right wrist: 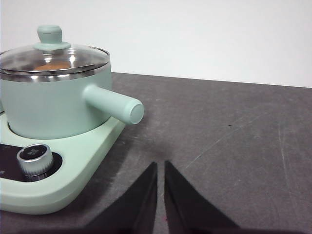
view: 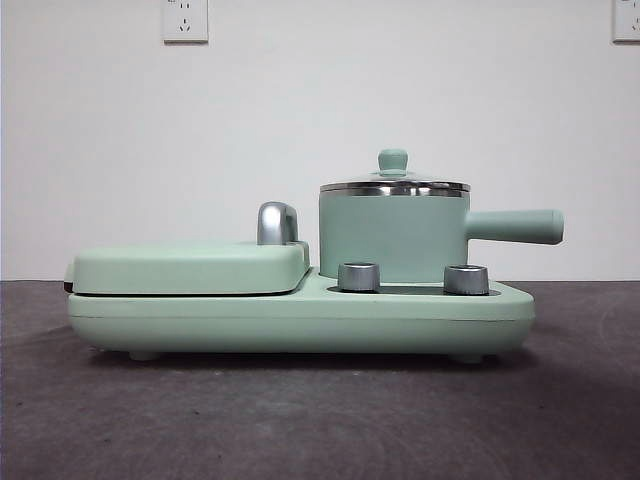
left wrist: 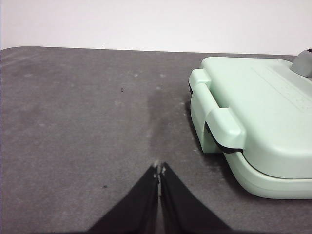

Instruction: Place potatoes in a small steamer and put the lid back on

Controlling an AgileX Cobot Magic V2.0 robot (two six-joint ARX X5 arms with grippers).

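**With the lid seated and both arms clear, little is left to go wrong**

Since the lid (view: 394, 184) already sits on the small steamer (view: 393, 235), you are looking at what I judge to be a finished or nearly finished task. Through the glass in the right wrist view, an orange-brown patch shows under the lid (right wrist: 52, 61); that is most likely the potatoes (right wrist: 52, 66), inside the pot, though only a sliver of it is visible.

Your left gripper (left wrist: 159, 170) hovers over the bare table (left wrist: 73, 122), jaws pressed together and holding nothing, just beside the griddle cover (left wrist: 263, 112). Your right gripper (right wrist: 160, 166) hangs near the steamer's side handle (right wrist: 114, 105), jaws nearly together with a thin gap, also empty.

What to watch for:
- The side handle juts out toward your right gripper. A careless sweep there could nudge it and turn or slide the pot on the base unit (view: 300, 320).
- I cannot confirm from these views that the lid's steel rim is seated evenly all round; it looks level from the front, but the far side is hidden. A knock could tip it.
- The left gripper is close to the cover's end latch, so a move toward it could catch.

No brand name or readable writing appears anywhere. The two silver dials (view: 359, 277) carry no legible marks, and faint embossing on the griddle cover is too soft to read.
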